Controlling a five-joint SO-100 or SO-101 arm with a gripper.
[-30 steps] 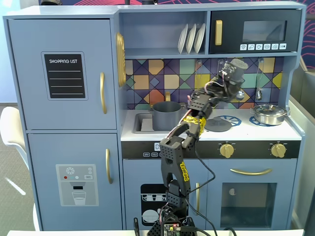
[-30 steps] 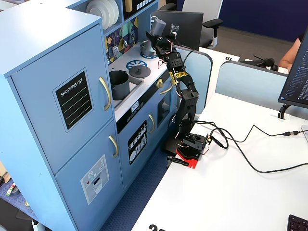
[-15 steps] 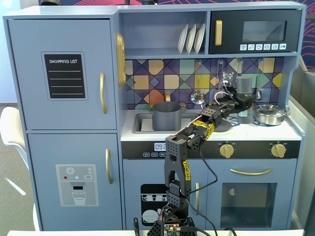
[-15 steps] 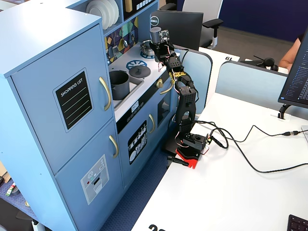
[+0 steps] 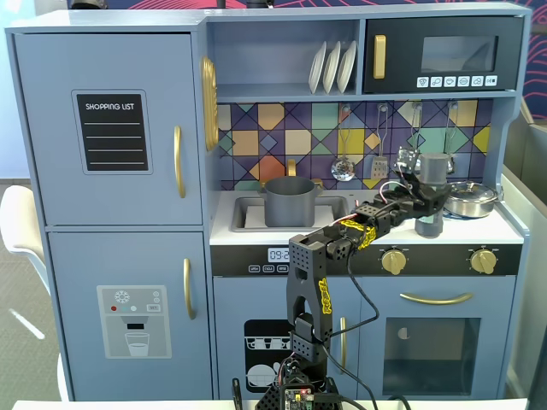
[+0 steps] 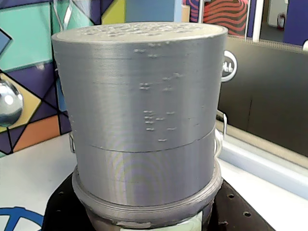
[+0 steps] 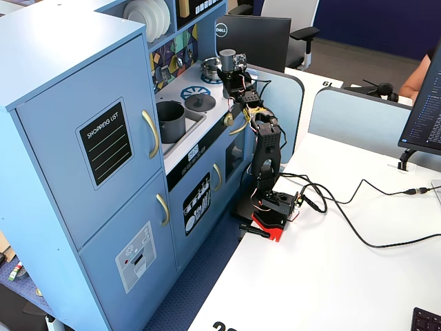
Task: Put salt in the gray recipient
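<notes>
Blue toy kitchen [image 5: 111, 213] in an office, white desk [image 7: 331, 276] beside it, monitor [image 7: 258, 38] behind. Pot [image 5: 289, 201] sitting in the sink on the counter. A second ago salt [image 5: 432, 192] held high and tilted before the backsplash; now lowered to the counter right of the pot, near the silver pan [image 5: 468, 198]. Upright, long axis vertical, cap on top. Gripper [image 5: 425, 205] clamped around the salt at its lower body; cap filling the wrist view [image 6: 139, 115].
</notes>
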